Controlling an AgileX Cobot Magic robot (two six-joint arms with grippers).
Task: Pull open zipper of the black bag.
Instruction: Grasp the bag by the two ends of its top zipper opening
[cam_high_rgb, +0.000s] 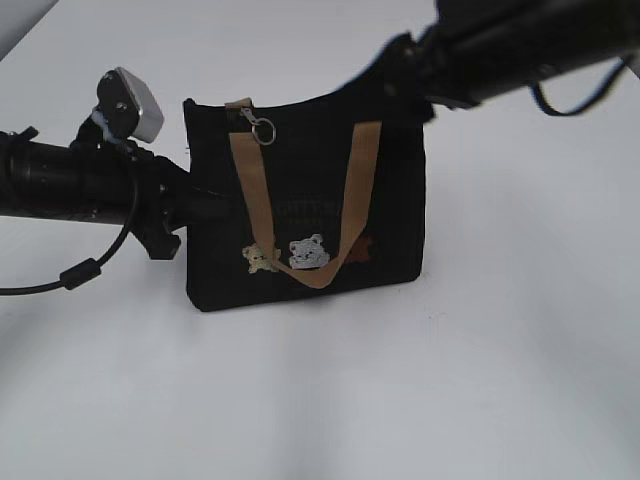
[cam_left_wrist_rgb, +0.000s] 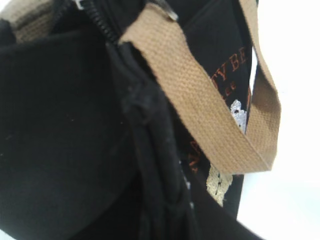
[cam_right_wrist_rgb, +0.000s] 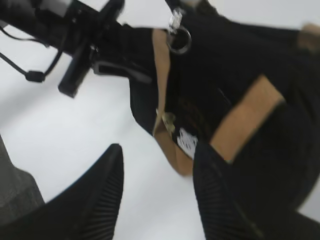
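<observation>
The left gripper (cam_high_rgb: 195, 208) presses into the small black fabric bag's (cam_high_rgb: 390, 200) left edge, grip unclear; the right gripper (cam_right_wrist_rgb: 157, 200), beside the bag, gapes empty.

Even, bright light washes the white worktop (cam_high_rgb: 500, 380) almost blank; a soft shadow pools near the black bag (cam_high_rgb: 300, 200), whose fabric loses detail. Both wrist views are blurred; the right end effector (cam_right_wrist_rgb: 155, 195) is smeared, near edges unfocused.

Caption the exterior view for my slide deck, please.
Black bag upright on white table, ring zipper at top left, arms flanking.
</observation>
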